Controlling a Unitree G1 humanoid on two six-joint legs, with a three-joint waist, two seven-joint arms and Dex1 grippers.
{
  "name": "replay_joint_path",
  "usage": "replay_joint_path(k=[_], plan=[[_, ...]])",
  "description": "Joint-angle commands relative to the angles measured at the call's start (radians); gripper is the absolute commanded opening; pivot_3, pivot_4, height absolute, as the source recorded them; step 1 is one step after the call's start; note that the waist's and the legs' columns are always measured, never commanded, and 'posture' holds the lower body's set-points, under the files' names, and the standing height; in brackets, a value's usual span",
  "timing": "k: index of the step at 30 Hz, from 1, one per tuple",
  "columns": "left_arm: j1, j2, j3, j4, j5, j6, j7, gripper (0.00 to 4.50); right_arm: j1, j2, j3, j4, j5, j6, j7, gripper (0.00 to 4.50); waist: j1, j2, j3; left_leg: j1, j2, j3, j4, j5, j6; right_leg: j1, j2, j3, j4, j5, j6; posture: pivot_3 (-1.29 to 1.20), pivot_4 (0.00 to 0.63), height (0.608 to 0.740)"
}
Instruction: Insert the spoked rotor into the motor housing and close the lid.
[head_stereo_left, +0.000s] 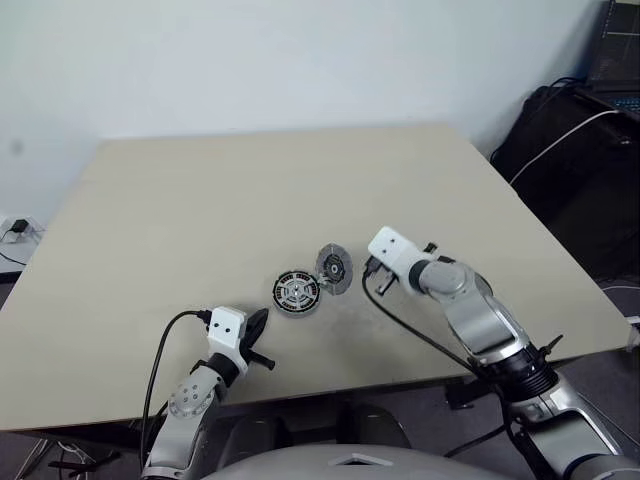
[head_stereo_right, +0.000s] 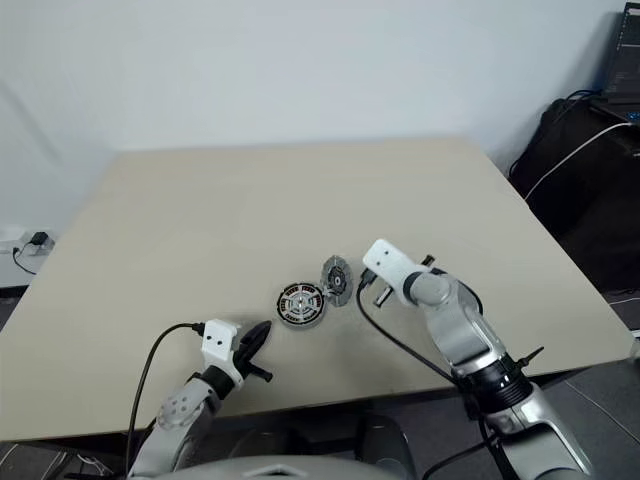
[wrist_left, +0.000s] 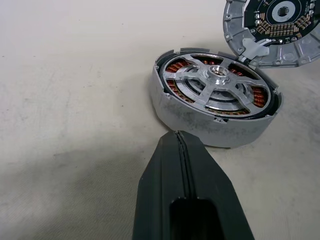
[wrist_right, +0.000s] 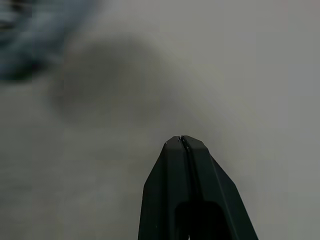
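so i'm looking down at the big beige table (head_stereo_left: 200, 200), and everything that matters sits in a small cluster near its front middle. the motor housing (head_stereo_left: 296, 293) lies flat there, and from the left wrist cam the spoked rotor (wrist_left: 216, 86) looks already seated in it: silver spokes and hub on top, copper windings peeking through the gaps. my read is the insert step is done and only the closing is left.

the lid (head_stereo_left: 334, 268) is propped up on edge, leaning at the housing's far right side, dark centre face showing. i'd guess it's tilted like that because it got tipped partway over the housing and hasn't dropped flat yet.

right gripper (head_stereo_right: 367, 288) is just beside the lid, fingers pressed together and pinching nothing, so probably about to open and grab it. left gripper (head_stereo_left: 258, 328) sits near the housing's front, also pressed together with nothing in it, maybe parked there to brace the housing.

view differences: the head cams give me the layout and both arms, but only the left wrist cam shows the windings and the circuit marks on the lid. the right wrist cam shows its own closed fingers (wrist_right: 170, 170) over bare table, with a blurred dark shape in one corner.
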Motion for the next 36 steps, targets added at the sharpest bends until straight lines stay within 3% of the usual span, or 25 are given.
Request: replay_joint_path(k=[1, 6, 18, 36], plan=[[-0.021, 0.012, -0.002, -0.043, 0.007, -0.001, -0.014, 0.00, -0.013, 0.007, -0.024, -0.070, 0.056, 0.013, 0.054, 0.02, 0.007, 0.000, 0.000, 0.000, 0.000, -0.001, 0.001, 0.000, 0.000, 0.000, 0.000, 0.000, 0.000, 0.000, 0.000, 0.00, 0.000, 0.740], [-0.026, 0.019, -0.003, -0.041, 0.007, -0.002, -0.021, 0.00, -0.013, 0.056, -0.068, -0.105, 0.161, 0.001, 0.098, 0.02, 0.019, -0.001, 0.000, -0.001, -0.001, -0.002, 0.003, -0.001, 0.002, 0.001, -0.001, -0.001, 0.000, 0.001, 0.000, 0.00, 0.000, 0.740], [-0.025, 0.028, 0.005, -0.035, 0.004, -0.008, -0.023, 0.00, -0.050, 0.108, -0.030, -0.081, 0.226, -0.017, 0.111, 0.02, 0.020, -0.001, 0.000, -0.002, -0.002, -0.002, 0.003, 0.000, 0.000, 0.001, -0.002, -0.002, -0.001, 0.001, 0.000, 0.00, 0.000, 0.740], [-0.030, 0.025, 0.005, -0.016, 0.004, -0.017, -0.023, 0.00, -0.081, 0.267, 0.072, 0.253, 0.205, -0.130, 0.101, 0.02, 0.018, 0.000, 0.000, -0.001, -0.002, -0.002, 0.003, 0.000, 0.000, 0.001, -0.002, -0.002, -0.001, 0.001, 0.000, 0.00, 0.000, 0.740]])
